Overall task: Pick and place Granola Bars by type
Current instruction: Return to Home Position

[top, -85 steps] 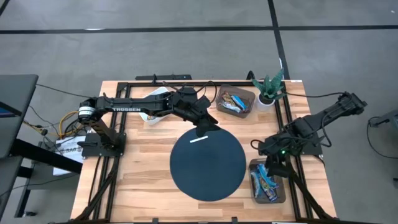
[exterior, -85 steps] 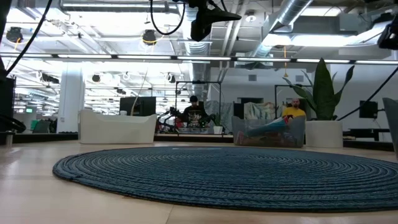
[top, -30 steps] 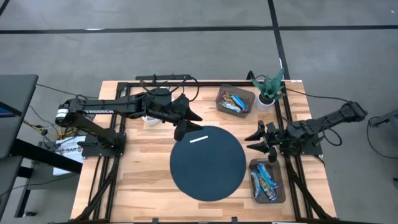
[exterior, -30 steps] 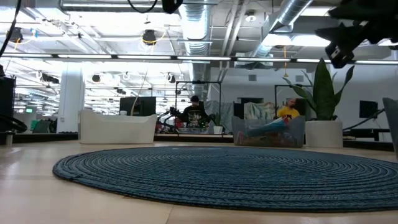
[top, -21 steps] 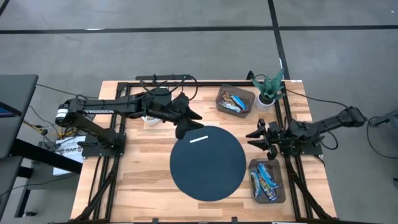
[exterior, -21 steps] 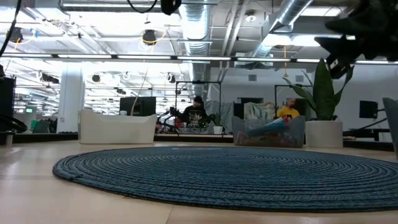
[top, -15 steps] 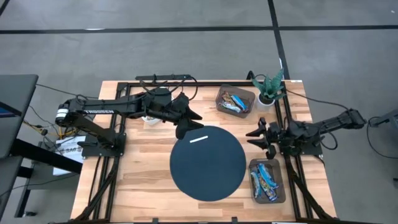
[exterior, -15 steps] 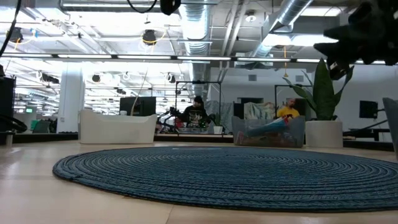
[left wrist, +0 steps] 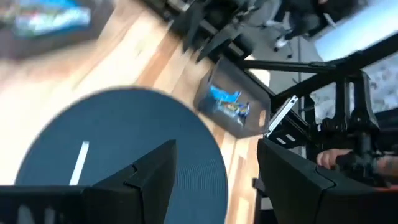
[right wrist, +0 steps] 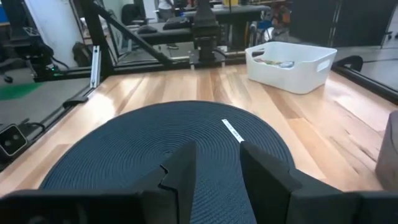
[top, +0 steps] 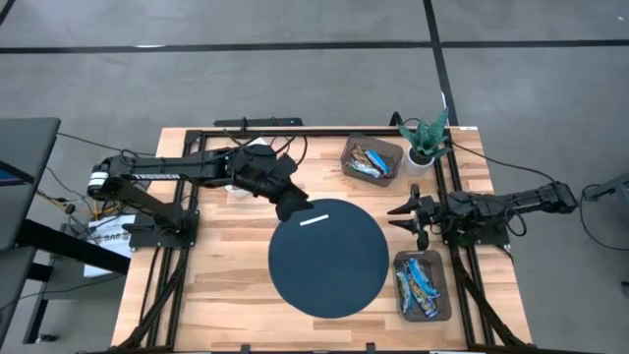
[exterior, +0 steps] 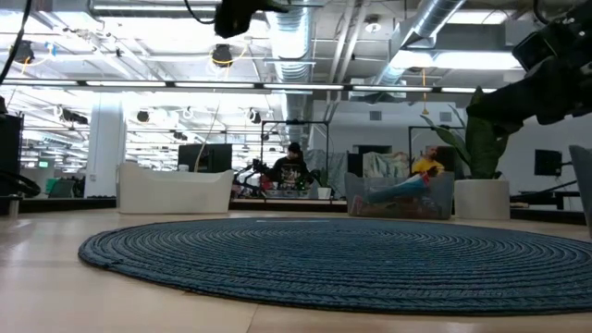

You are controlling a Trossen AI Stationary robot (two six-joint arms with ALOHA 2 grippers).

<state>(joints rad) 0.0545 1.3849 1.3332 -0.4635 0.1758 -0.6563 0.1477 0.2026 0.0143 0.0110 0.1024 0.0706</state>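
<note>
Granola bars lie in two dark bins: a mixed heap in the far bin and blue ones in the near-right bin, whose bars also appear in the left wrist view. A white bin at the far left holds something colourful. My left gripper hangs open over the far-left rim of the round blue mat. My right gripper hovers open at the mat's right rim, pointing left across it. Neither holds anything.
A thin white strip lies on the far part of the mat. A potted plant stands at the far-right corner. Black frame rails run along the table's edges. People sit in the room behind the table.
My left gripper has turned and drawn back a little toward the table's left, over the mat's far-left rim. My right arm has sunk lower and flatter, and its gripper has moved from over the near-right bin to the mat's right rim, now level and facing left.
</note>
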